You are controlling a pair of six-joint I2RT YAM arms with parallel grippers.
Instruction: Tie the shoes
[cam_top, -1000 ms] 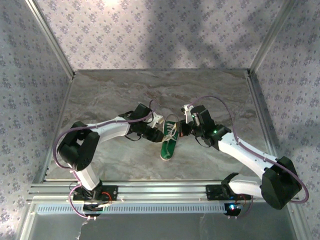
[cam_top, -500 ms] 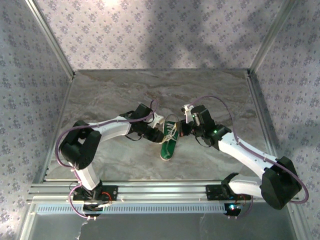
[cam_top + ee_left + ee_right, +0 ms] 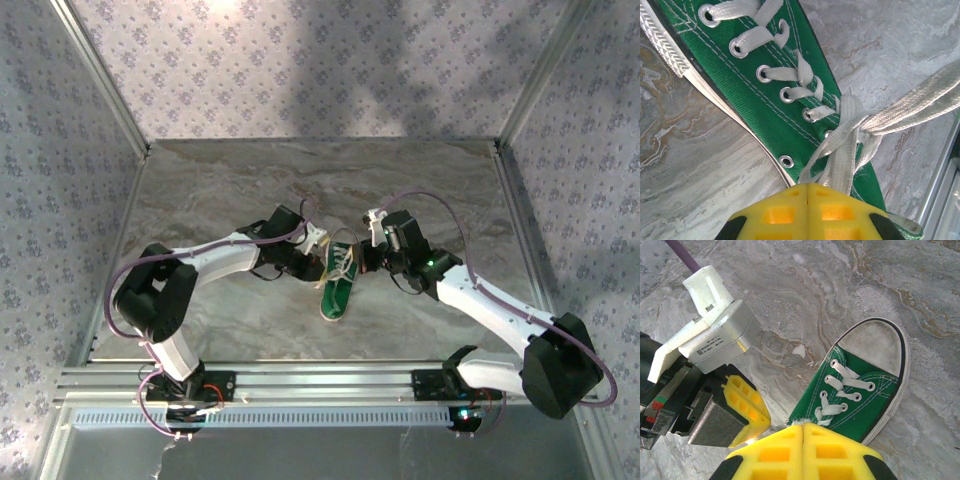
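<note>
The sneaker [image 3: 337, 285] lies near the centre of the desk [image 3: 230, 190], well apart from every edge, with open surface all around. The left gripper [image 3: 807, 186] and right gripper [image 3: 803, 426] flank it, each clenched on the white laces [image 3: 850, 125].

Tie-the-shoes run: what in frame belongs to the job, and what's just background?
Job:
green sneaker
white laces
left gripper, shut on a lace
right gripper, fingers closed

Background:
marble table
patterned walls
aluminium rail
purple cable
</note>
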